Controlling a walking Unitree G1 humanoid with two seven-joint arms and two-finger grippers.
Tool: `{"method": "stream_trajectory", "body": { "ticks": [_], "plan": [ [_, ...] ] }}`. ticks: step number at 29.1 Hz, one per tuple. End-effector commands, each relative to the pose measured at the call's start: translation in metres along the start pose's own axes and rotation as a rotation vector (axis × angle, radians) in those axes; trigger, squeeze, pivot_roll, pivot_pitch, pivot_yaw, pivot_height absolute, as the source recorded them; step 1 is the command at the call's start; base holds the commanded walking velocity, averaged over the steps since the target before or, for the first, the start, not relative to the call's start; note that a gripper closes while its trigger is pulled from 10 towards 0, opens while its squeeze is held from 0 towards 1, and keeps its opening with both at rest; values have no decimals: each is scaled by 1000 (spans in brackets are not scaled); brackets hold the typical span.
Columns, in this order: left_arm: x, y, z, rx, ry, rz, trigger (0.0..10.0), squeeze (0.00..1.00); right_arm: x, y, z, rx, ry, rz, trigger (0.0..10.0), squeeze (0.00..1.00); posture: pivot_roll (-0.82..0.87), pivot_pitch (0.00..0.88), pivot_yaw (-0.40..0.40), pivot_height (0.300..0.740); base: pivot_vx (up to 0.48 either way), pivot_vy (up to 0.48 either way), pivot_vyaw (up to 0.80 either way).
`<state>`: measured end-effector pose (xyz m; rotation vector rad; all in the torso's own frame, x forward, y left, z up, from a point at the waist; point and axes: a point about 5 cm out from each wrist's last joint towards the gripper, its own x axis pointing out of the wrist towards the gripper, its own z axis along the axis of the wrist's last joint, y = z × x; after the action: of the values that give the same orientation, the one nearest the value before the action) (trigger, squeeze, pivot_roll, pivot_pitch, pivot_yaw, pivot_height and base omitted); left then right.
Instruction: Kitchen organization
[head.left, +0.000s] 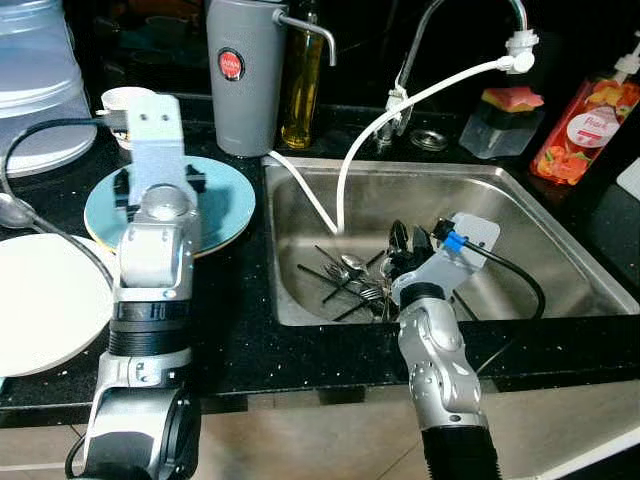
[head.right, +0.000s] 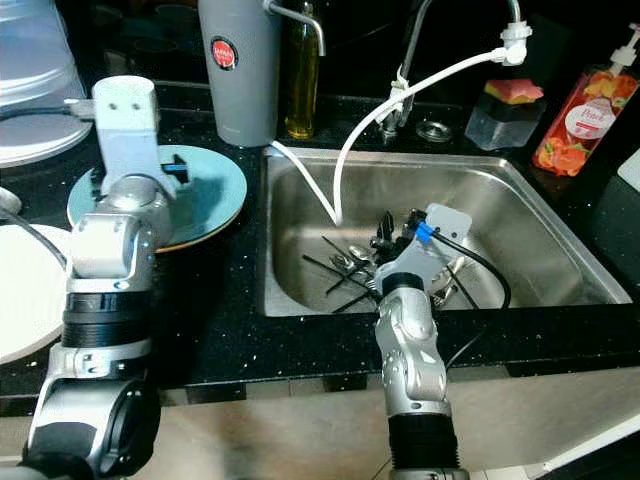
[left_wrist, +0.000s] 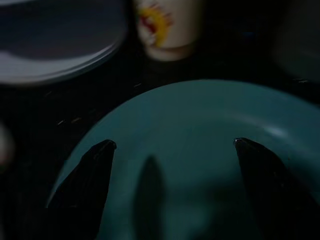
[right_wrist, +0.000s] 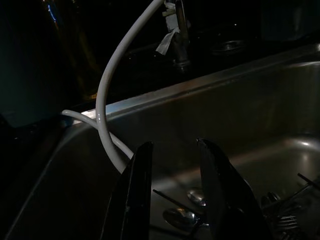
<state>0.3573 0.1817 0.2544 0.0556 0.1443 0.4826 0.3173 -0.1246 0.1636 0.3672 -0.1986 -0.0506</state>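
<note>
1. Steel sink (head.left: 520, 215) set in black counter (head.left: 250, 340); R gripper (right_wrist: 175, 150) is down inside it, fingers slightly apart w/ a narrow gap, nothing between them.
2. Cutlery pile (head.left: 360, 280) (spoons, forks, black chopsticks) lies on sink floor just below/ahead of R fingertips, not touching.
3. White hose (head.left: 420, 100) runs from tap (head.left: 470, 20) down into sink, loops back out toward grey dispenser, left of R gripper.
4. L gripper (left_wrist: 175, 145) hovers over teal plate (head.left: 225, 205), fingers spread wide, empty.
5. Small white cup (left_wrist: 167, 27) w/ red-yellow print sits on counter just past the plate, ahead of L gripper.
6. White plate (head.left: 45, 300) is near L arm, on its left; spoon (head.left: 15, 210) beside it.
7. Grey dispenser (head.left: 245, 75), oil bottle (head.left: 300, 90) behind the plate; sponge holder (head.left: 505, 120), red soap bottle (head.left: 590, 125) far side of sink from R gripper.
</note>
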Motion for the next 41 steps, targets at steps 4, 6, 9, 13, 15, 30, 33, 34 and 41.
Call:
{"method": "stream_trajectory", "body": {
  "ticks": [4, 6, 9, 13, 15, 30, 33, 34, 41],
  "plan": [
    [8, 9, 8, 2, -18, 61, 10000, 0, 0, -1, -4, 3, 26, -2, 10000, 0, 312, 0, -89, 740, 0, 0, 0],
    [5, 8, 13, 12, -59, 55, 10000, 0, 0, -1, -4, 3, 26, -3, 10000, 0, 312, 0, -90, 740, 0, 0, 0],
    [1, 7, 10, 10, -42, 58, 10000, 0, 0, -1, -4, 2, 26, -2, 10000, 0, 314, 0, -92, 740, 0, 0, 0],
    [0, 9, 9, 25, -51, 93, 10000, 0, 0, 0, -4, 3, 27, 1, 10000, 0, 315, 0, -95, 740, 0, 0, 0],
    [1, 13, 11, 33, -69, 128, 10000, 0, 0, 0, -4, 3, 28, 3, 10000, 0, 316, 0, -96, 740, 0, 0, 0],
    [-6, 6, 19, 84, -177, 97, 10000, 0, 2, 2, -2, 5, 21, 13, 10000, 0, 317, 0, -96, 740, 0, 0, 0],
    [-19, -14, 26, 114, -275, -36, 10000, 0, 4, 4, 8, 6, -11, 24, 10000, 0, 317, 0, -96, 740, 0, 0, 0],
    [-23, -19, 27, 119, -293, -73, 10000, 0, 5, 5, 12, 6, -23, 28, 10000, 0, 317, 0, -96, 740, 0, 0, 0],
    [-28, -34, 22, 140, -285, -187, 10000, 0, 8, 24, 49, -107, -156, 174, 10000, 0, 306, 0, -94, 740, 0, 0, 0]
  ]
}}
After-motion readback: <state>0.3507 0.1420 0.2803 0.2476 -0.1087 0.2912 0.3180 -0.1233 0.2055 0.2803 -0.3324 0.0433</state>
